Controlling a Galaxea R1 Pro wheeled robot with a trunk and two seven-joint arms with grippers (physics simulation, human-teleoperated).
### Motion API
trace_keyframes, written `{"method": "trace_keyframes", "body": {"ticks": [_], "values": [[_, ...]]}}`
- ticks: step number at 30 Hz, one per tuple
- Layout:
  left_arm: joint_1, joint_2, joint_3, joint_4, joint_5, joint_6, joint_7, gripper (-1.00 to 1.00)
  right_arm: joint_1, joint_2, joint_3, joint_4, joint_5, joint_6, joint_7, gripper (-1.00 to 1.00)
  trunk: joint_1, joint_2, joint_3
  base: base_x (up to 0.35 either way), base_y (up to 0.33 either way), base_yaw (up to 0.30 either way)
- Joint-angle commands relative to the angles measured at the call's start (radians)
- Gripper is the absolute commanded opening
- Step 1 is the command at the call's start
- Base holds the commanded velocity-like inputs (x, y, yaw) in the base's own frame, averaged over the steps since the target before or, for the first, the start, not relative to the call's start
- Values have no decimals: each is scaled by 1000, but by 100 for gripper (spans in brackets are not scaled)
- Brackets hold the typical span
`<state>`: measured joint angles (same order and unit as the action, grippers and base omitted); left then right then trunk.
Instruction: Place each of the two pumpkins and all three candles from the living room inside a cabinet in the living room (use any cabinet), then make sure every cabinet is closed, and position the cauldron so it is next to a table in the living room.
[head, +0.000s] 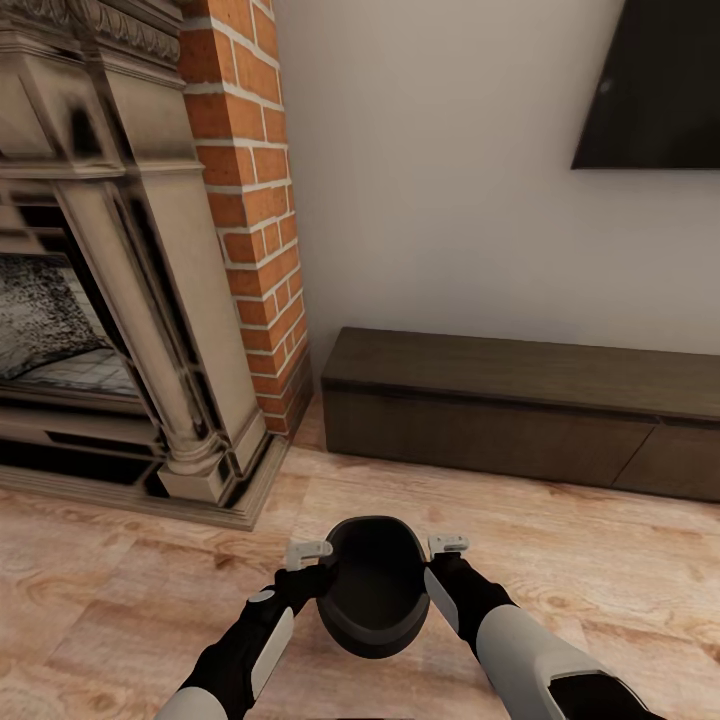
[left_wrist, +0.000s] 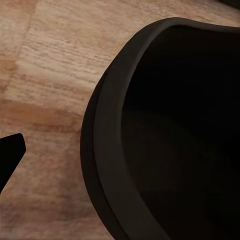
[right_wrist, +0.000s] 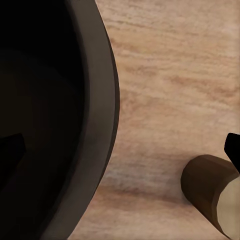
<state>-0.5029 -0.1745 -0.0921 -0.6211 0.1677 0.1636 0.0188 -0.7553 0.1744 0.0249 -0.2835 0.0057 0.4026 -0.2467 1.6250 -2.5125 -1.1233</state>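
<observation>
The cauldron is up off the wooden floor, near the robot, between both arms, its wide mouth facing the head camera. The left gripper is at the pot's left rim and the right gripper at its right rim, each pressed close against the side. Whether either set of jaws is clamped on the rim or merely laid against it I cannot tell: the fingers are mostly hidden behind the pot.

In the left wrist view the black rim curves over floorboards; in the right wrist view the same rim stands beside a small brown foot-like stub.

Farther off, the cabinet runs along the wall at right, its fronts closed. At far left stands the fireplace with a brick column. A dark screen hangs on the wall at upper right.
</observation>
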Motion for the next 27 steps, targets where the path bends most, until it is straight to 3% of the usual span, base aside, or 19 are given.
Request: {"method": "trace_keyframes", "body": {"ticks": [1,27], "values": [[0,0,-1,-2,10,5,2,100,0,0,3,-2,0,7,-3,100,0,0,-1,0,0,0],[0,0,-2,0,10,7,7,100,0,0,6,-9,2,7,-3,100,0,0,-12,0,0,4]]}}
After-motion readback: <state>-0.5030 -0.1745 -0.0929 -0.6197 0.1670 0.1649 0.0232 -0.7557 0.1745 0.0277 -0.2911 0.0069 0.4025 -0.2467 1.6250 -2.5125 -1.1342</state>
